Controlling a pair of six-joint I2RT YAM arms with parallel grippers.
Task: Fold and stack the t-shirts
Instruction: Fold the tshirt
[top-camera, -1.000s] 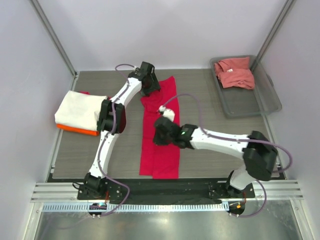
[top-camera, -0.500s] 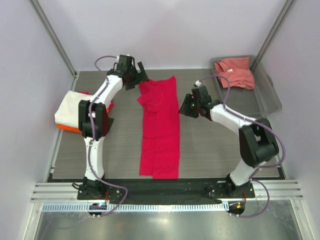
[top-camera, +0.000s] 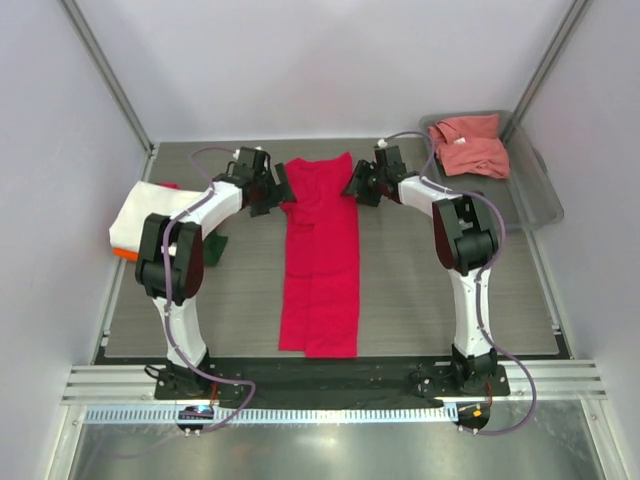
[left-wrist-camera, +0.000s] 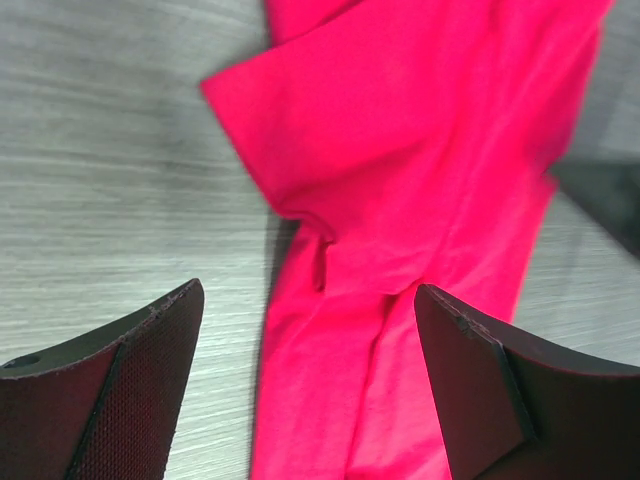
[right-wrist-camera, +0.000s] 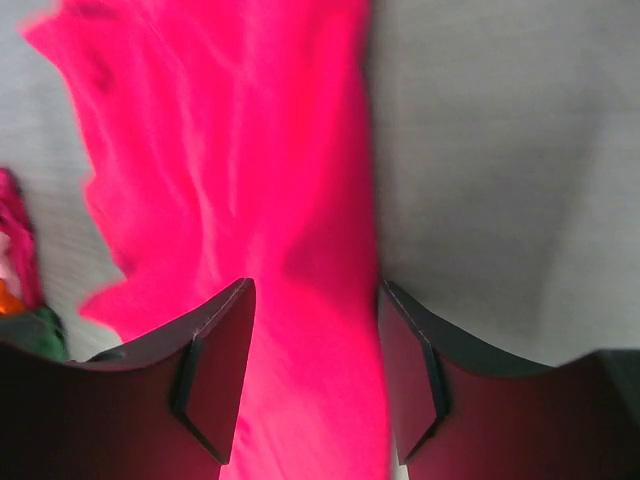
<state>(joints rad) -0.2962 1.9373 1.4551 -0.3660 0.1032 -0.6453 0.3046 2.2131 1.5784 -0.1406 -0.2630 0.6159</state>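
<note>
Top view, crimson t-shirt: lies flat mid-table, folded into a narrow strip. The long axis runs from near edge to far edge, and the shoulder end is judged to point far.
Top view, left pincer: just beside the strip's far left corner.
Top view, right pincer: just beside the far right corner. The paired placement suggests both arms will take the far end together and fold it toward the near hem.
Top view, stack: a folded cream-white t-shirt rests on an orange t-shirt at the table's left edge, well apart from the strip. This is judged the destination.
Top view, salmon-pink t-shirt: crumpled in the grey tray, not yet folded.
Left wrist view, left pincer: jaws wide apart and empty. A sleeve flap lies ahead of them.
Right wrist view, right pincer: the picture is blurred. The jaws stand apart, straddling the strip's right edge without clamping it.
</note>
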